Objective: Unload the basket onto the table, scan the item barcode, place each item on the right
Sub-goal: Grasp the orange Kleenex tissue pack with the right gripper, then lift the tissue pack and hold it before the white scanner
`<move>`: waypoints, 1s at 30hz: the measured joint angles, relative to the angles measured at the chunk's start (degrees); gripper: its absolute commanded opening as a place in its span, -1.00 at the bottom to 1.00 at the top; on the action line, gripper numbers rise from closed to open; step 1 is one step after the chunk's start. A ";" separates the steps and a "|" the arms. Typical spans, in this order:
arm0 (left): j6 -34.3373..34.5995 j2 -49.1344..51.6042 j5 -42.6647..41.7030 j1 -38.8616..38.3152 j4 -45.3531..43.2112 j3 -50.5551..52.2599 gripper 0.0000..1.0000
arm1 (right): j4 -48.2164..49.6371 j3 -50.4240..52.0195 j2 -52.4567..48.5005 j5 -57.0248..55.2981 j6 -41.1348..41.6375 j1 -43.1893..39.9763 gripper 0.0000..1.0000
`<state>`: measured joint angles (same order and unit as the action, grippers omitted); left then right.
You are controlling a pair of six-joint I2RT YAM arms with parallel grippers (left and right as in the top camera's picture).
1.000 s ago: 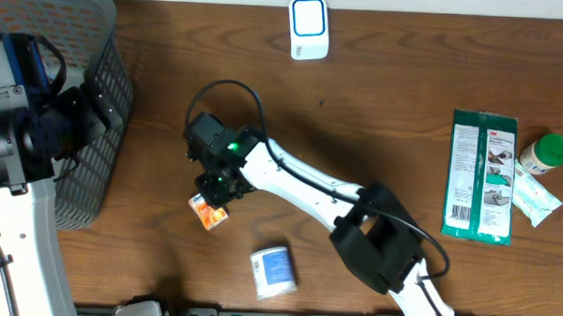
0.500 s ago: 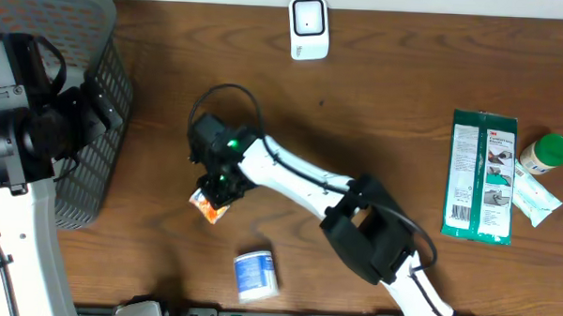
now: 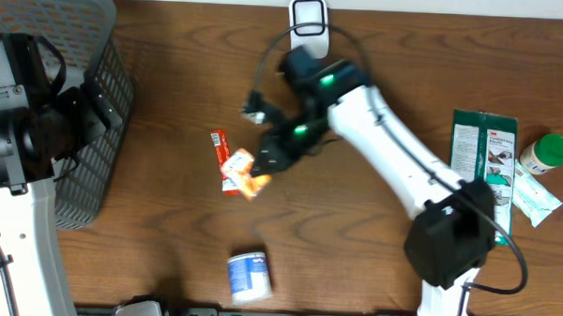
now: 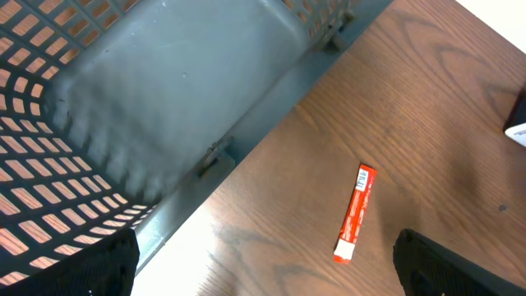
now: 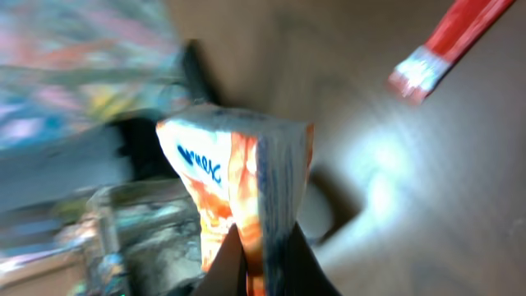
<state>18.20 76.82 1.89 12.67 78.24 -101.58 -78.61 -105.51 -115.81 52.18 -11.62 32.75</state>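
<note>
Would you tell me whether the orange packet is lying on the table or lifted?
Lifted: the right claw is shut on the orange packet, and the packet's shadow falls on the table below.

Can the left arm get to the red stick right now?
Probably yes: the stick lies bare on the table, ahead of the open left gripper and clear of the basket. The right gripper, holding a packet, is close beside it.

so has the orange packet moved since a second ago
Yes. In the overhead view the orange packet has shifted up and right, nearer the white scanner.
</note>
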 measured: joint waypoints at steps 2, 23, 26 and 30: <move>0.00 0.00 -0.02 0.00 0.00 0.00 0.96 | -7.65 0.02 -0.07 5.05 -7.32 -3.30 -0.98; 0.00 0.00 -0.02 0.00 0.00 0.00 0.96 | -18.88 0.13 -0.09 18.18 -29.07 -11.78 -0.98; 0.00 0.00 -0.02 0.00 0.00 0.00 0.96 | -18.88 0.13 -0.09 18.32 -29.09 -12.57 -0.98; 0.00 0.00 -0.02 0.00 0.00 0.00 0.96 | -18.88 0.13 -0.09 18.36 -29.24 -13.14 -0.98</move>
<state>18.20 76.82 1.87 12.67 78.24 -101.58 -97.49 -105.38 -115.90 70.54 -40.86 19.62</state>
